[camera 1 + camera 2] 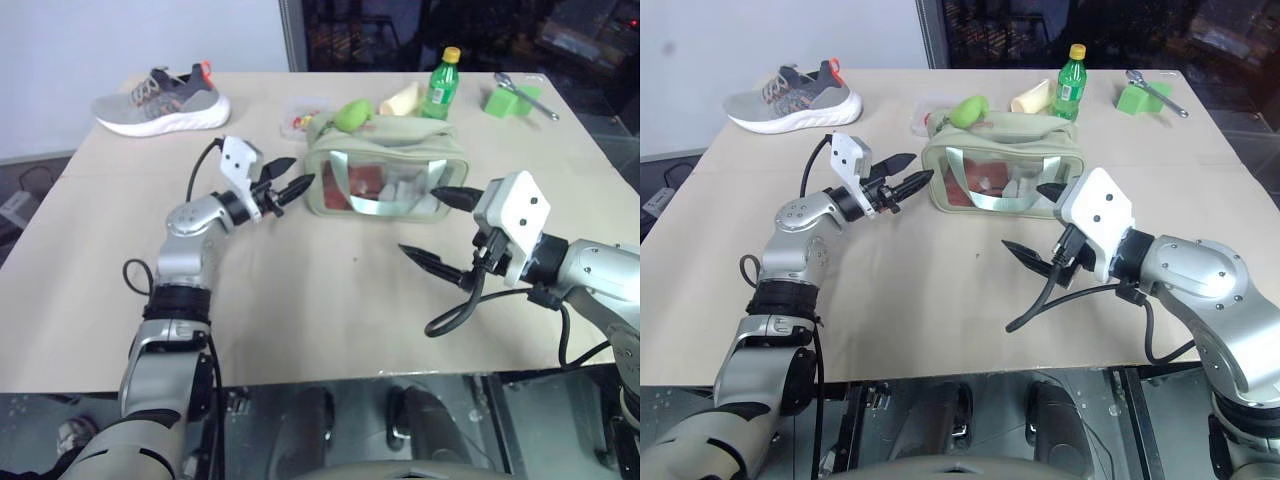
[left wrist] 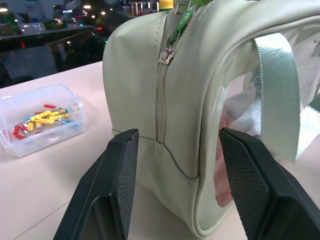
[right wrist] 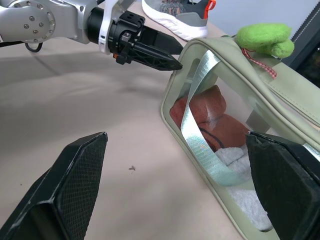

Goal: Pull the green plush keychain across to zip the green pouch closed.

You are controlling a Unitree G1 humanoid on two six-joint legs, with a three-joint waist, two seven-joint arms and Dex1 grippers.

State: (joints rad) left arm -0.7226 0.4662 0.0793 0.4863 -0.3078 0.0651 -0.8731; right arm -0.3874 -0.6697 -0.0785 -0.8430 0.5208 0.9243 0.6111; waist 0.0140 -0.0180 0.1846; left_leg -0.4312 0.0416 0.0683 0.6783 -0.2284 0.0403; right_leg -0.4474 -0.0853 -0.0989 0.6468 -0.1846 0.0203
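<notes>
The green pouch (image 1: 388, 168) stands on the table (image 1: 300, 300), near the far side, with a bottle (image 1: 441, 85) just behind it. The green plush keychain (image 1: 351, 114) lies on top of the pouch at its left end. The left gripper (image 1: 291, 187) is at this left end; its fingers (image 2: 120, 165) are partly open on both sides of the pouch's corner and hold nothing. The right gripper (image 1: 432, 227) is wide open in front of the pouch's right end and is empty. A shoe (image 1: 160, 102) and a small plastic box (image 2: 37, 117) are also on the table.
</notes>
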